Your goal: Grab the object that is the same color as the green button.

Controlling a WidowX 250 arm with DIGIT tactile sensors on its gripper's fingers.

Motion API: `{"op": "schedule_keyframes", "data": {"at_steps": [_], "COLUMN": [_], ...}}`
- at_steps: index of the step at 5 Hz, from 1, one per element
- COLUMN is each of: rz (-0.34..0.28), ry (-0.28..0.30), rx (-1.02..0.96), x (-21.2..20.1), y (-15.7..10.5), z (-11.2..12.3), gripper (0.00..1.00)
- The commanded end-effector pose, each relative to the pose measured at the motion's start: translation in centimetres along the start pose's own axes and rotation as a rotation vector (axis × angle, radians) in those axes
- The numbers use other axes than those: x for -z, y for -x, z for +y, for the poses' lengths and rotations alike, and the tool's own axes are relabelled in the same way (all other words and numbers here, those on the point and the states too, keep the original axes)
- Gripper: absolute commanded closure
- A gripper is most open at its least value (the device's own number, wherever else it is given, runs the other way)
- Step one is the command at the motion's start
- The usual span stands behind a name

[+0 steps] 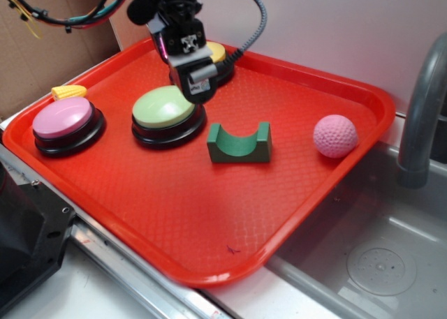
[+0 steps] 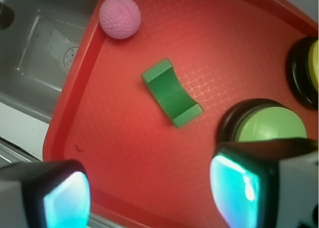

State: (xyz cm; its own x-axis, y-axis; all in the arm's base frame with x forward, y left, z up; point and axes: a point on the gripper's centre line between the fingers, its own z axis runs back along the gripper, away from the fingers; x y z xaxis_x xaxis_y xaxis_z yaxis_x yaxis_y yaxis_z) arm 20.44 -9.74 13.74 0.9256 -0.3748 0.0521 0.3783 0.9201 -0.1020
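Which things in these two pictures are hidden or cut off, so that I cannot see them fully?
- Yellow button: exterior view, mostly behind the pincer; wrist view, cut by the right edge.
- Green button: wrist view, lower part covered by a pincer finger.
- Small yellow object: exterior view, partly behind the pink button, too small to identify.

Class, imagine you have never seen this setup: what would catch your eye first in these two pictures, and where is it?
The bright red tray fills the scene beside a grey sink. On it, a dark green block with a curved cut-out sits mid-tray, between the pale green button and a pink dimpled ball near the tray's edge. The gripper hangs open above the green button.
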Motion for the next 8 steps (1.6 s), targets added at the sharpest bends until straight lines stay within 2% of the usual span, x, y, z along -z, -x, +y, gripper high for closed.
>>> {"op": "schedule_keyframes", "data": {"at_steps": [1,2,3,4,5,7,8], "rz": [-0.016,-0.008,-0.043,-0.045,-0.039,-0.031,0.012], "ry": [-0.03,-0.043,-0.004,-0.013,-0.017,-0.03,-0.063], "rx": [0.208,0.244,0.259,0.269,0.279,0.239,0.18], "x": [8.6,10.9,12.6,12.8,12.3,6.9,4.1], "y": [-3.6,-3.7,-2.9,-2.4,-2.3,-1.0,-0.3], "z": [2.3,2.9,3.2,3.0,2.8,1.6,0.5], "gripper": [0.0,0.0,0.0,0.99,1.0,1.0,1.0]}}
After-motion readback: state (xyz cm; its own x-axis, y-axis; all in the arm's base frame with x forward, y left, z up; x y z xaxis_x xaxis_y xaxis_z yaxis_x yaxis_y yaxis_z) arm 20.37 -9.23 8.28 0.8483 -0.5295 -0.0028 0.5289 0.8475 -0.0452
